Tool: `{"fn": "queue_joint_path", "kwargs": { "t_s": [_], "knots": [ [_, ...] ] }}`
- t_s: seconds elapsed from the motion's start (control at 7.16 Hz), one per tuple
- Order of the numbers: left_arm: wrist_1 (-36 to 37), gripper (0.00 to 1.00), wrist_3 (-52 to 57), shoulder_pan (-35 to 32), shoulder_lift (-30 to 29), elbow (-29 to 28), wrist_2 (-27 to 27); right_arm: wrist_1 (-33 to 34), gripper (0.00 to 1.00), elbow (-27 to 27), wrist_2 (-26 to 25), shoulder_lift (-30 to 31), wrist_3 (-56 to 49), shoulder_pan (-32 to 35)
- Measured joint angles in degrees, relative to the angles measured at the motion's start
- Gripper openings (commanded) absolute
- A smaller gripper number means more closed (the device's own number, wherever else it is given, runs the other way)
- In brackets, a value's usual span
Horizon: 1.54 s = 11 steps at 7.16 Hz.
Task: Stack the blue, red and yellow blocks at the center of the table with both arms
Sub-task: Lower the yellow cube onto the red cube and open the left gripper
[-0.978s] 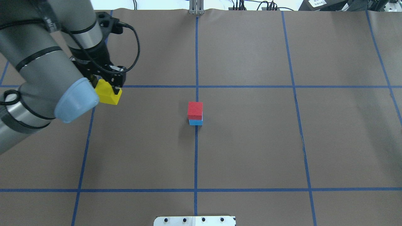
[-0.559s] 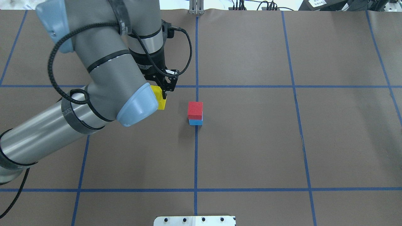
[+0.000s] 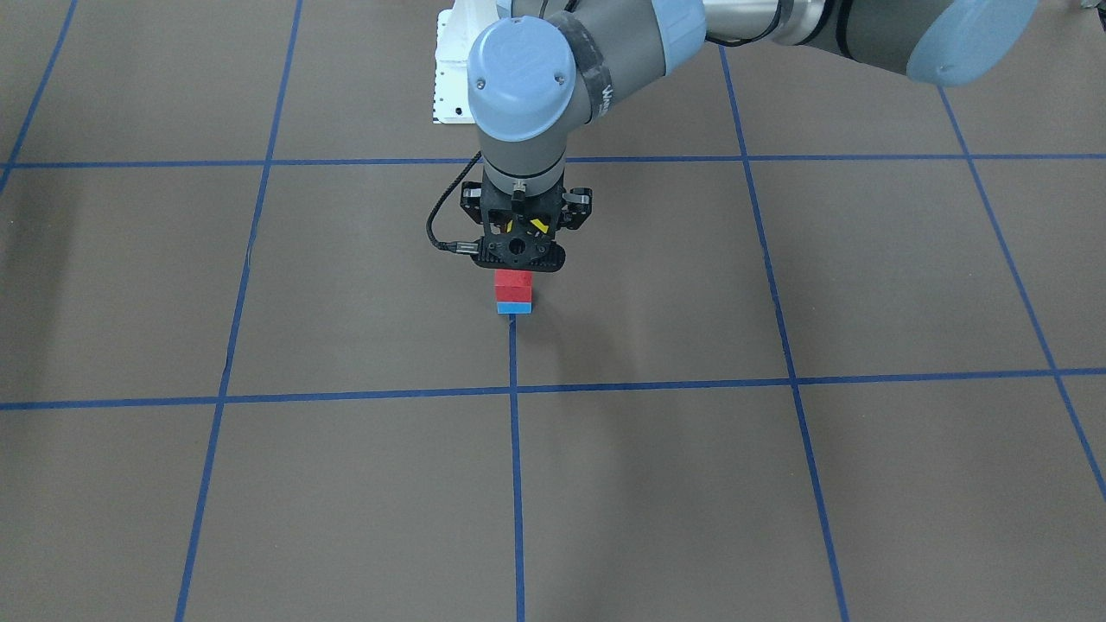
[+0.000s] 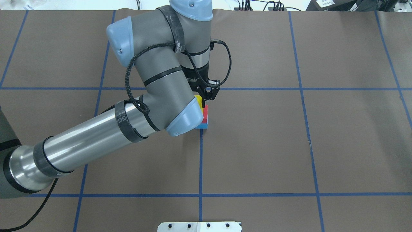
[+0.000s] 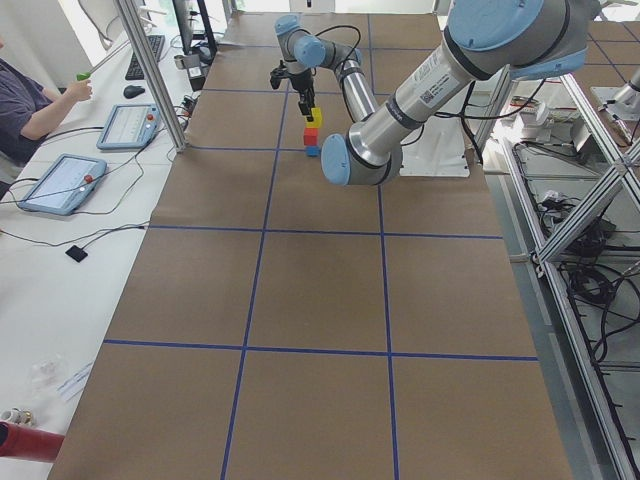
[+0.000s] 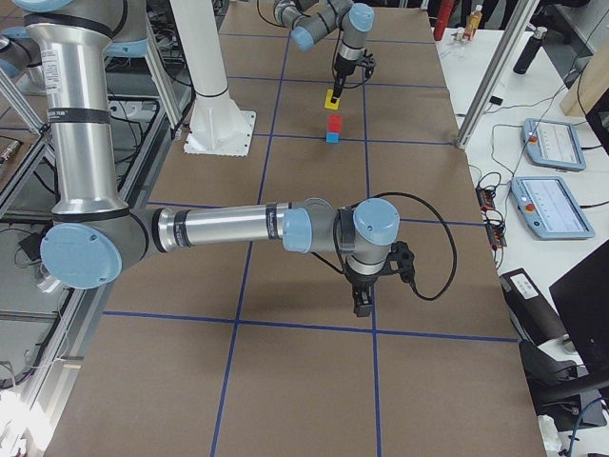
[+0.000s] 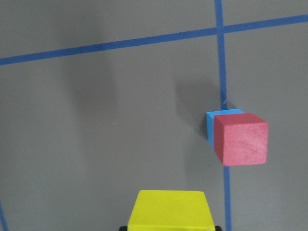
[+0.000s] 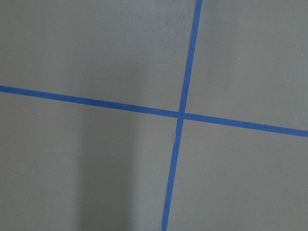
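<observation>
A red block [image 4: 205, 114] sits on a blue block [image 4: 202, 125] at the table's center; the stack also shows in the front view [image 3: 513, 282]. My left gripper [image 4: 202, 103] is shut on the yellow block [image 4: 199, 101] and holds it above the table, close beside and slightly above the stack. In the left wrist view the yellow block [image 7: 169, 209] is at the bottom edge, and the red block [image 7: 240, 144] lies ahead to the right. My right gripper [image 6: 362, 303] hangs over bare table far from the stack; I cannot tell whether it is open or shut.
Blue tape lines [image 4: 201, 161] divide the brown table into a grid. A white base plate [image 4: 199, 226] sits at the near edge. Control tablets [image 5: 60, 182] and an operator [image 5: 30, 95] are beside the table's far side.
My left arm has swung right with the yellow block, from the left grid cell to just beside the red and blue stack. The stack has not moved.
</observation>
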<state>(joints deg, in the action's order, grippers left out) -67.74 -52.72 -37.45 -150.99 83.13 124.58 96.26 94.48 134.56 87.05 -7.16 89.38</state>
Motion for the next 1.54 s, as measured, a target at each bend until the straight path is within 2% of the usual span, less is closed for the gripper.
{"fn": "queue_joint_path", "kwargs": {
  "t_s": [1.26, 1.4, 1.54],
  "knots": [
    [-5.32, 0.00, -1.60, 0.90, -1.05, -5.96, -2.50, -0.02, 0.99, -0.22, -0.01, 0.05, -0.05, 0.01],
    [-5.30, 0.33, -1.61, 0.94, -1.01, -5.96, -2.60, -0.02, 0.99, -0.24, -0.02, 0.05, -0.05, 0.01],
    [-5.25, 0.99, -1.65, 0.96, -0.99, -5.97, -2.65, -0.02, 0.99, -0.26, -0.04, 0.05, -0.05, 0.01]
  ]
}}
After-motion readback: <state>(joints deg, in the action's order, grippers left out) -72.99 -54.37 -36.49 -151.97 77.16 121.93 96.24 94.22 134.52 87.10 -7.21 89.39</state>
